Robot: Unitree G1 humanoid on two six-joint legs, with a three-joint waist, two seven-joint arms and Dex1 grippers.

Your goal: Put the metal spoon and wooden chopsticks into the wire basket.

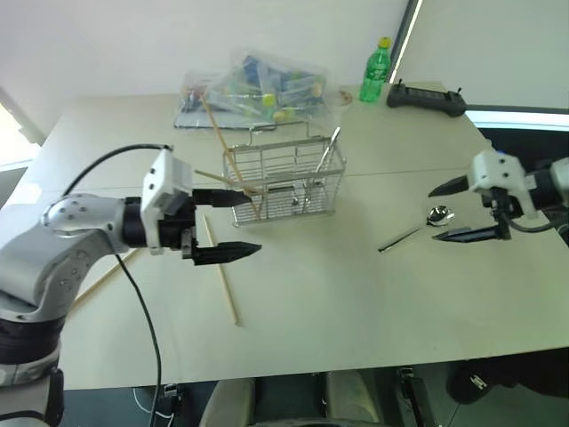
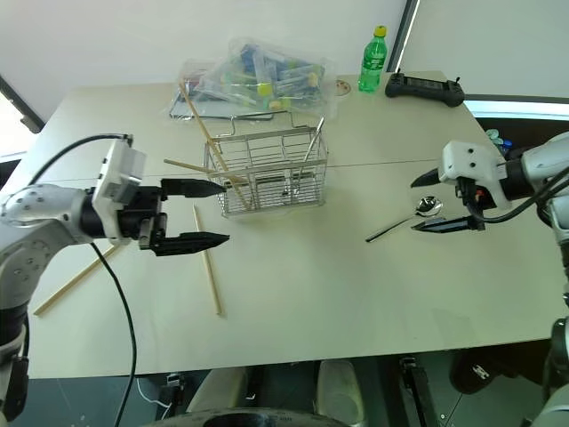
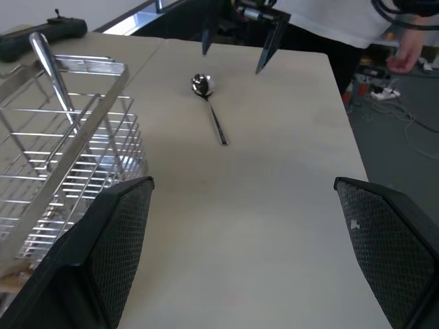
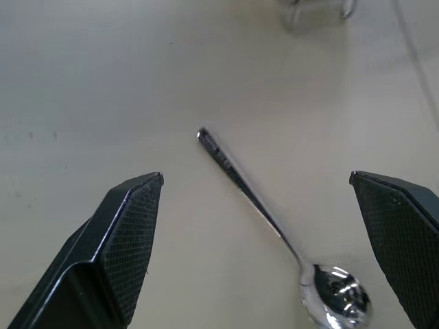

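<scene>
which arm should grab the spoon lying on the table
Right. The right gripper hangs open just beside the metal spoon, which lies between its fingers in the right wrist view. The left gripper is across the table by the wire basket.

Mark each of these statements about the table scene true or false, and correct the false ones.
1. The metal spoon lies on the table, outside the wire basket. True.
2. The right gripper is shut on the spoon. False: its fingers stand open above the spoon, apart from it.
3. Two wooden chopsticks already lean in the basket. True.
4. The left gripper holds a chopstick. False: it is open and holds nothing; a chopstick lies on the table below it.
5. The green bottle lies on its side in the basket. False: it stands upright at the table's far edge, beside a black controller.
</scene>
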